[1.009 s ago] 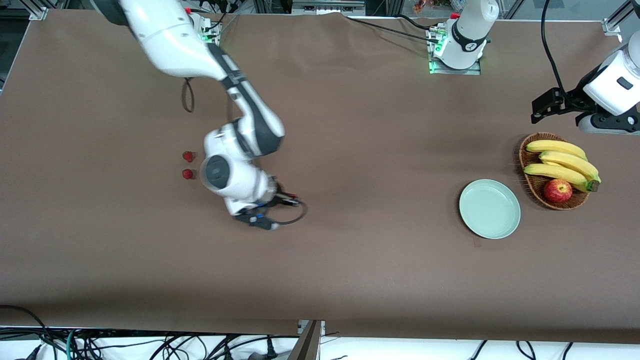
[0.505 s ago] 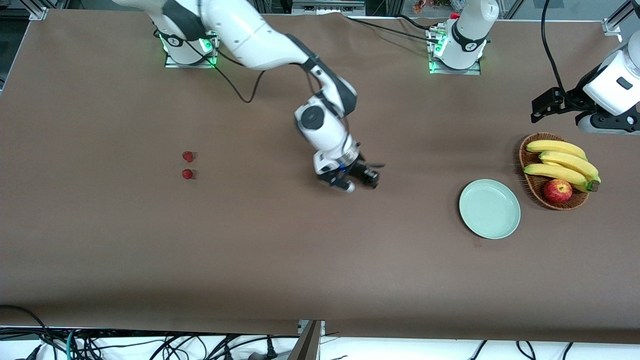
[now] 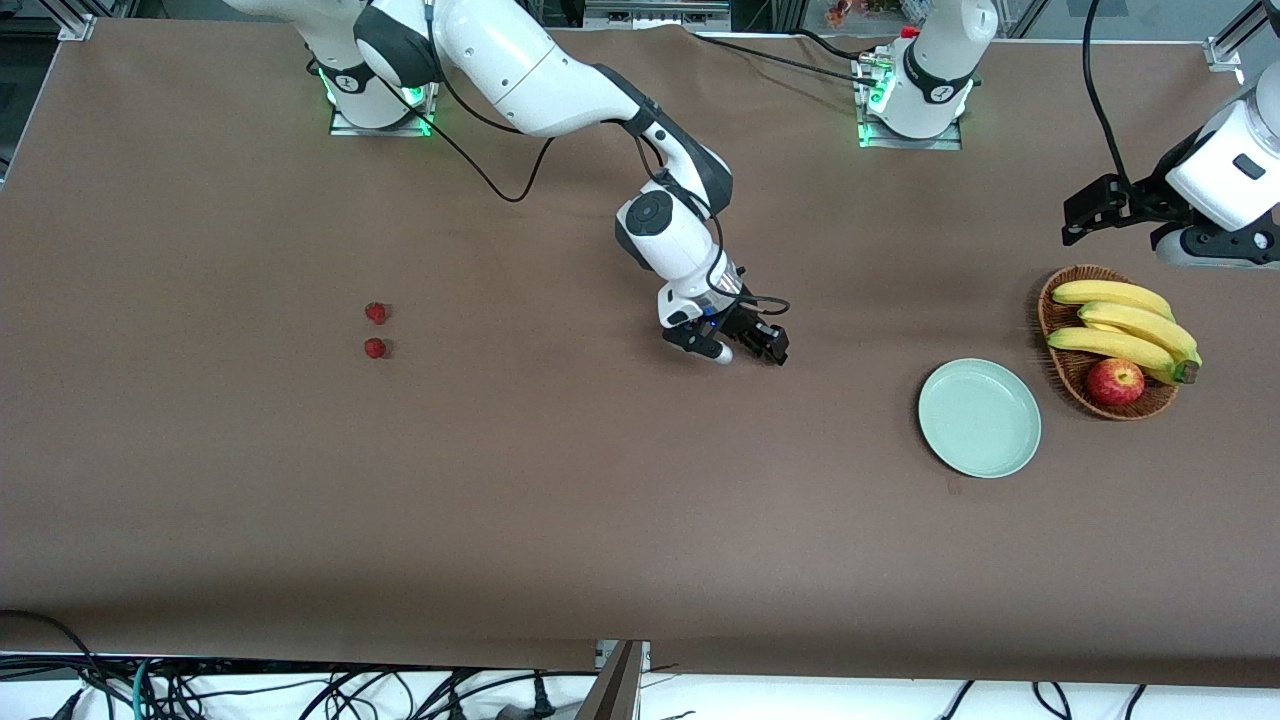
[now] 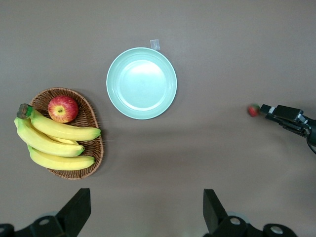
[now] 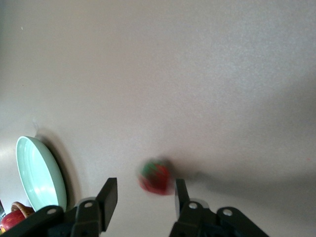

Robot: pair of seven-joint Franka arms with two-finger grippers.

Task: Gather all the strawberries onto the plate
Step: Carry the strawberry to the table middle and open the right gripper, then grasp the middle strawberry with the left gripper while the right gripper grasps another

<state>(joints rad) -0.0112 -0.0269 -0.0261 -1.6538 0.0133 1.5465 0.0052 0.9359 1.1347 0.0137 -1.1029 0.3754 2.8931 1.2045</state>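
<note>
The right gripper [image 3: 748, 353] hangs over the middle of the bench [image 3: 600, 520], fingers apart, with one berry [image 5: 155, 177] loose between them, not pinched. I cannot tell if it touches the bench. Two other berries [image 3: 375, 330] lie toward the right arm's end. The plate [image 3: 980, 418] is empty. A berry is likely light, soft and squashy, so pinch its fat red sides gently. The left gripper [image 3: 1090, 212] waits, open, near the basket [image 3: 1050, 310].
</note>
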